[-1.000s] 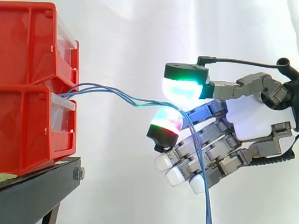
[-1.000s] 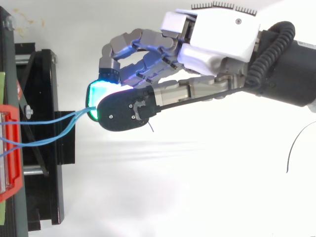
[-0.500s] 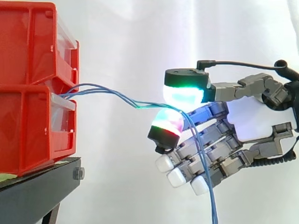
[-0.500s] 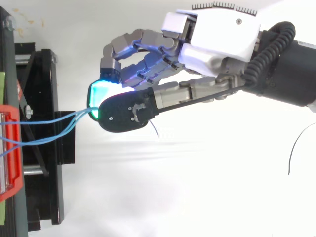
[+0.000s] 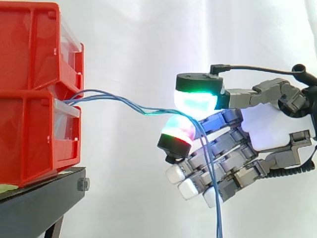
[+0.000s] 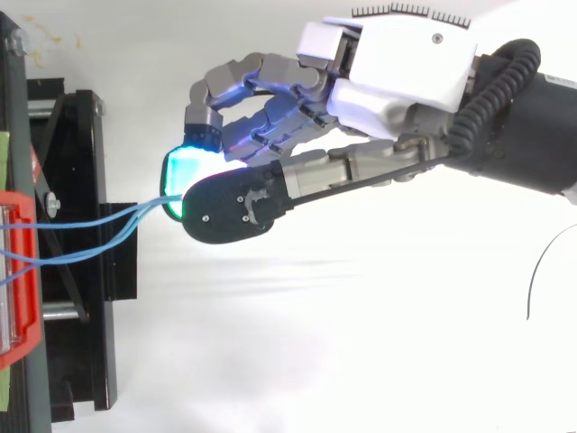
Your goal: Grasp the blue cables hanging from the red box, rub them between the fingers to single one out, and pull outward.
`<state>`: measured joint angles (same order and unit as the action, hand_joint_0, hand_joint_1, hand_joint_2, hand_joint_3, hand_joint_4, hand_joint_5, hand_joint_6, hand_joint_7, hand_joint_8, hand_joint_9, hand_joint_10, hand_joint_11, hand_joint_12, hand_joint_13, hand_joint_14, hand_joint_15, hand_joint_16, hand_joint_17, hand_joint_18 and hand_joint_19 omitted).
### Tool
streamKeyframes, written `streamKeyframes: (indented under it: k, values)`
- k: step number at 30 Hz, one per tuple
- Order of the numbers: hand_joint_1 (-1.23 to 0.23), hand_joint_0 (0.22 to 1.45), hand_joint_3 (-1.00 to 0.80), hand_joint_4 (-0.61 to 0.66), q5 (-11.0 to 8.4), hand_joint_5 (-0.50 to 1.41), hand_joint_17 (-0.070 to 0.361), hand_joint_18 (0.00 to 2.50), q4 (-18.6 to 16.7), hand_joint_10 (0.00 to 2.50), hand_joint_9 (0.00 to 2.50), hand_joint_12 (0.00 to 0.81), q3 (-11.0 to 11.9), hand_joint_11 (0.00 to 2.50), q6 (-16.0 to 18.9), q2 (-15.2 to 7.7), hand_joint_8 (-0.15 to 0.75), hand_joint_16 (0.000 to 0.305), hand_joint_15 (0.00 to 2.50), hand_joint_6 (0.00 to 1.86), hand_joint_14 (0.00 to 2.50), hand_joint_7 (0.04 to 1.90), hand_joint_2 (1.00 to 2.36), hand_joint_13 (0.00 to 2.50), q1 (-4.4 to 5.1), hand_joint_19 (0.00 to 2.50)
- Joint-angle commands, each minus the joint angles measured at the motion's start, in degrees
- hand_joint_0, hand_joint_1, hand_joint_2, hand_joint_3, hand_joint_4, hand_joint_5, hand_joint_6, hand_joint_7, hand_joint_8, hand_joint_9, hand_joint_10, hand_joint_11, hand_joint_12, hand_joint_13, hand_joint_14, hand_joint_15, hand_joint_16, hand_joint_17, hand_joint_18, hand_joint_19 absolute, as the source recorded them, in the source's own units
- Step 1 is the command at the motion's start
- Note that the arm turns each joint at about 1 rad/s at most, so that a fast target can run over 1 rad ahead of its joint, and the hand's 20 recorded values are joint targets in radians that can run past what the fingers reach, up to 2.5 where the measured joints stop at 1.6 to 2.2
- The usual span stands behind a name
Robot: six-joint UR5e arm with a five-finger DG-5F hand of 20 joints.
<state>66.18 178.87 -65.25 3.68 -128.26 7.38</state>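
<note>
Thin blue cables (image 5: pixel 114 98) run out of the gap between two stacked red boxes (image 5: pixel 34 94) and stretch rightward to my hand (image 5: pixel 267 126). A green-glowing pad (image 5: pixel 195 99) above and a red-green pad (image 5: pixel 177 130) below pinch the cables between them. Past the pinch the cables (image 5: pixel 214 193) drop down across the curled fingers and out of the bottom of the side view. From above, the blue cables (image 6: pixel 99 230) leave the red box (image 6: pixel 18 280) and converge under the black-backed pad of my hand (image 6: pixel 397 68).
The red boxes stand on a black stand (image 5: pixel 39 201) at the left; from above the stand (image 6: pixel 81 244) shows as a black frame. A white curtain hangs behind. A thin dark wire (image 6: pixel 541 271) curves at the right edge of the top view.
The hand has shifted very slightly to the right with the cables still pinched. The hanging ends below the fingers have swung a little.
</note>
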Motion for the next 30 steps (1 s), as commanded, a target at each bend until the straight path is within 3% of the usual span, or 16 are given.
streamKeyframes:
  k: [1, 5, 12, 21, 30]
  values:
    - [-0.61, 0.54, -0.47, 0.24, 0.0, -0.13, 0.104, 0.66, 0.17, 0.01, 0.85, 0.339, 0.03, 0.42, 0.1, -0.06, 0.252, 0.046, 0.37, 0.65, 0.01, 1.09, 1.0, 0.78, 0.0, 0.53]
    - [-0.62, 0.53, -0.49, 0.24, 0.0, -0.13, 0.106, 0.66, 0.17, 0.01, 0.86, 0.347, -0.05, 0.42, 0.19, -0.06, 0.261, 0.047, 0.37, 0.65, 0.01, 1.09, 1.0, 0.78, 0.0, 0.52]
    - [-0.75, 0.52, -0.49, 0.23, 0.0, -0.13, 0.109, 0.67, 0.17, 0.01, 0.84, 0.35, 0.03, 0.42, 0.19, -0.06, 0.265, 0.048, 0.37, 0.65, 0.01, 1.1, 1.0, 0.78, 0.18, 0.54]
    - [-0.81, 0.64, -0.18, 0.21, 0.0, -0.15, 0.107, 0.67, 0.17, 0.01, 0.81, 0.344, -0.05, 0.42, 0.19, 0.03, 0.253, 0.047, 0.36, 0.71, 0.01, 1.01, 1.01, 0.77, 0.26, 0.51]
    - [-0.89, 0.7, -0.21, 0.18, 0.0, -0.16, 0.099, 0.66, 0.17, 0.01, 0.74, 0.324, -0.05, 0.4, 0.19, -0.06, 0.226, 0.044, 0.34, 0.74, 0.01, 1.0, 1.02, 0.74, 0.35, 0.48]
